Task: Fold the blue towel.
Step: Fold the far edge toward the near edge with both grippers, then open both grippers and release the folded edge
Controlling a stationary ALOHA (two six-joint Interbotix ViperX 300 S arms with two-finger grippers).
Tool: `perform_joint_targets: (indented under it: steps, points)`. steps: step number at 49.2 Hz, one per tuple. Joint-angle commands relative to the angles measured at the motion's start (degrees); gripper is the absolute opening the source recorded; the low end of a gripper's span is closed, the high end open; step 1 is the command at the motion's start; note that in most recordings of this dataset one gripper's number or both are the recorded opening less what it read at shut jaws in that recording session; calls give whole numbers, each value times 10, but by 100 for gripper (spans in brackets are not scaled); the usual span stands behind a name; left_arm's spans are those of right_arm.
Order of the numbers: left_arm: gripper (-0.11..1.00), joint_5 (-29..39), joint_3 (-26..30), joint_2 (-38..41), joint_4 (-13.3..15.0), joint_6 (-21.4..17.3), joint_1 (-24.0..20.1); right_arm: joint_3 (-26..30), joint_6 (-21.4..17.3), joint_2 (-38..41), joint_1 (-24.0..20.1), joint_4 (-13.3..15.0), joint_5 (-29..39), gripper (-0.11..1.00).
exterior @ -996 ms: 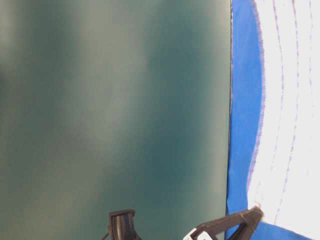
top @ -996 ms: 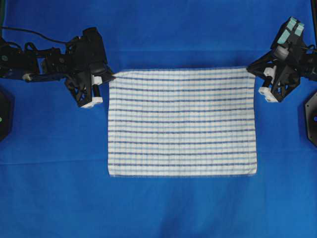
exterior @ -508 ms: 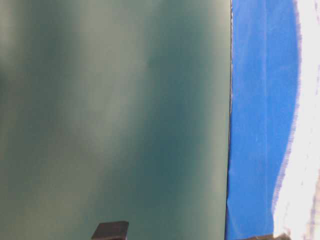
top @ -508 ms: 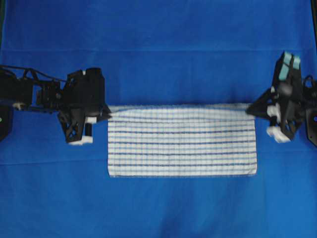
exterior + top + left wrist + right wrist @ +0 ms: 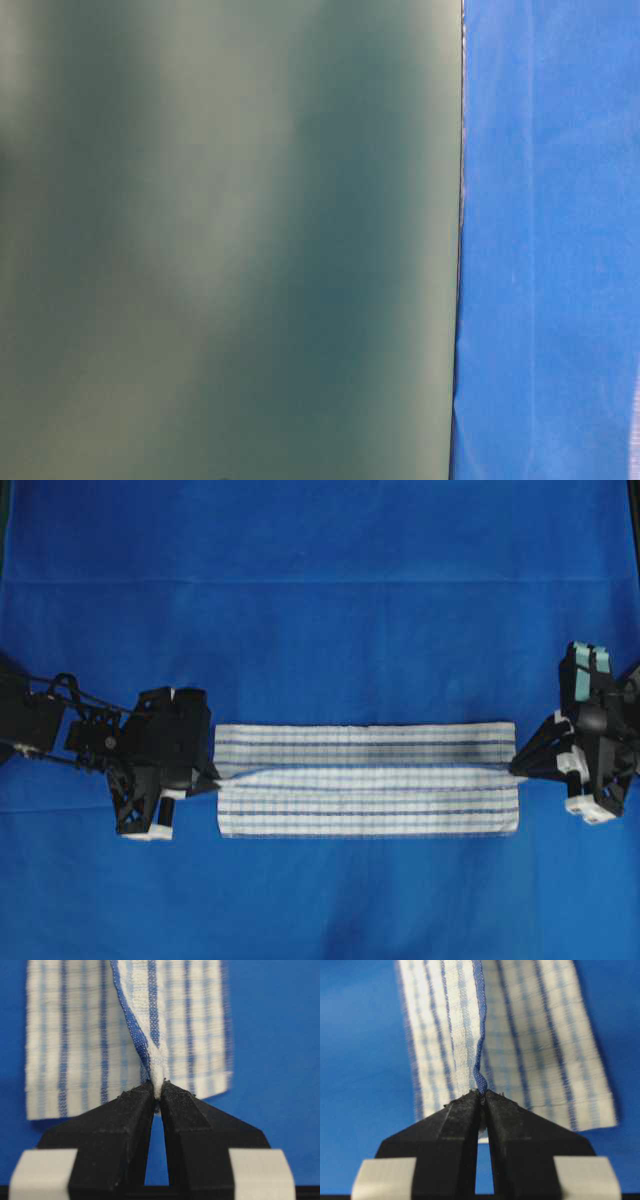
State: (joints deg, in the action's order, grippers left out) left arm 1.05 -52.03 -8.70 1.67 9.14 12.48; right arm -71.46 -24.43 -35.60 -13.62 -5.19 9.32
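- We see the blue-striped white towel (image 5: 367, 780) lying across the middle of the desk (image 5: 320, 600), which is covered in plain blue, as a long narrow band running from left to right.
- The towel is partly doubled over: a raised edge runs along its length between a far strip and a near strip.
- Our left gripper (image 5: 212, 777) sits at the band's left end, its fingers (image 5: 131, 1110) pinched together on a corner of the towel, with the blue hem rising from between them in the left wrist view.
- Our right gripper (image 5: 518, 770) sits at the right end, its fingers (image 5: 462, 1110) likewise clamped on a towel corner.
- Both pinched corners are lifted slightly off the cloth beneath.
- The table-level view shows only a blurred green surface and a strip of the blue covering.
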Motion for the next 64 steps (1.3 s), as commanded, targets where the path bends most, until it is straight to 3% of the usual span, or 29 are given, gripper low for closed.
perform_joint_targets:
  steps: [1,21,25,30,38,42,49,54,64]
  points:
    - [4,-8,18,0,0,0,7,11,-4,5,-10,-2,-2,5]
    - [4,-8,28,9,0,1,7,27,-7,43,-19,-2,-3,5]
    - [10,-7,28,9,1,0,7,33,-8,49,-19,-2,-2,5]
    - [29,-6,29,9,0,0,7,39,-8,51,-20,-2,-2,7]
    - [59,2,31,4,1,-1,7,52,-6,48,-20,0,15,51]
    - [65,10,30,-1,0,-4,5,56,-6,45,-20,4,30,69]
    - [65,22,30,-8,-1,-6,-5,60,-6,31,-11,12,46,64]
    - [65,23,31,-9,-3,-9,-25,56,-6,25,20,22,63,65]
    - [65,23,28,-10,-4,-10,-73,56,-6,27,104,82,91,65]
